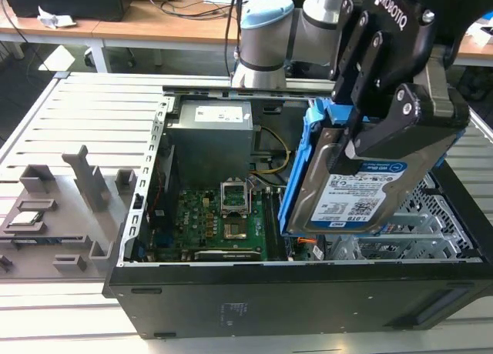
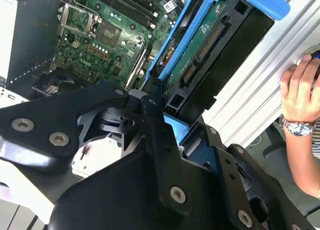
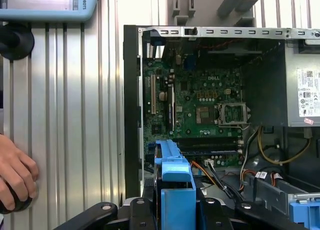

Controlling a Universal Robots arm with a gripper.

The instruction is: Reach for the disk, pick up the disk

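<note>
Well, the pick-up looks as good as done: the pincer [image 1: 362, 142] is clamped on the disk [image 1: 350, 196], its black fingers [image 1: 400, 119] pressing the upper edge, and the disk hangs tilted in the air above the open computer case [image 1: 231, 300]. Label side faces the exterior view, blue bracket [image 1: 304, 169] running down the side toward that view's left. By my judgement the reach is finished and the lift is well under way; the lower corner of the disk sits about level with the case's top rim, over the metal drive cage [image 1: 408, 238], so whether it has cleared that cage entirely I cannot tell.

Now the room around it. In the second wrist view the disk's underside [image 2: 200, 55] with its connector edge points away from the pincer, motherboard [image 2: 107, 35] far beneath, nothing touching it. Toward the exterior view's left lies the power supply [image 1: 212, 138], well apart. Loose cables [image 3: 272, 152] curl inside the case in the first wrist view, none snagged on the bracket as far as shows. Watch the slatted table [image 3: 70, 115] beside the case, though: a person's hand [image 3: 15, 177] rests there in the first wrist view, well apart from the case wall. Above the case the air is open.
</note>
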